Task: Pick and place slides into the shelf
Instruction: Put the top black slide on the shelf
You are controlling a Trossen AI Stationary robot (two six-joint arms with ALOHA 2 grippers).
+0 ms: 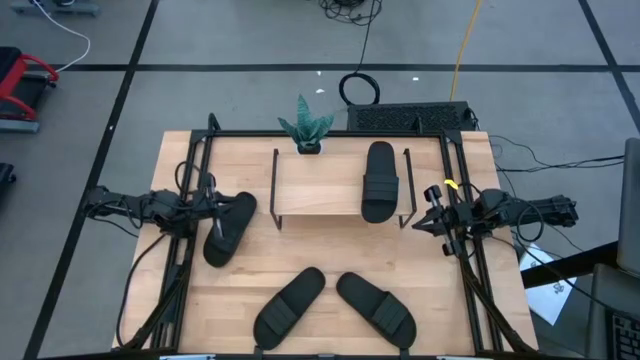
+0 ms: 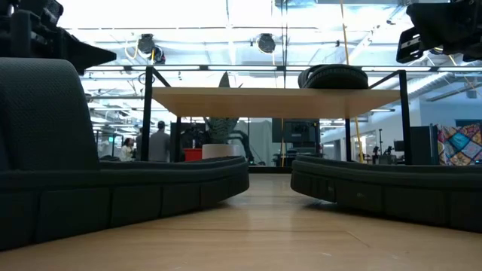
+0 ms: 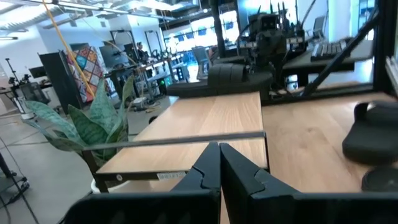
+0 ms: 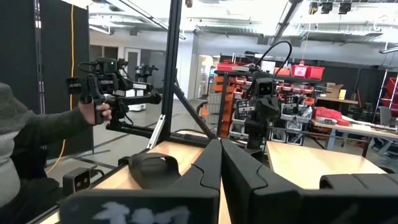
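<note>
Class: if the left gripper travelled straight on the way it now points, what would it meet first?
Probably the near end of the shelf: the left gripper, jaws shut, points along its top board, though depth is unclear.

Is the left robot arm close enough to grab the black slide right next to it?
Probably yes. The left hand sits beside the slide at the table's left side, with nothing between them. Its fingers look shut, so they would need to open first.
</note>
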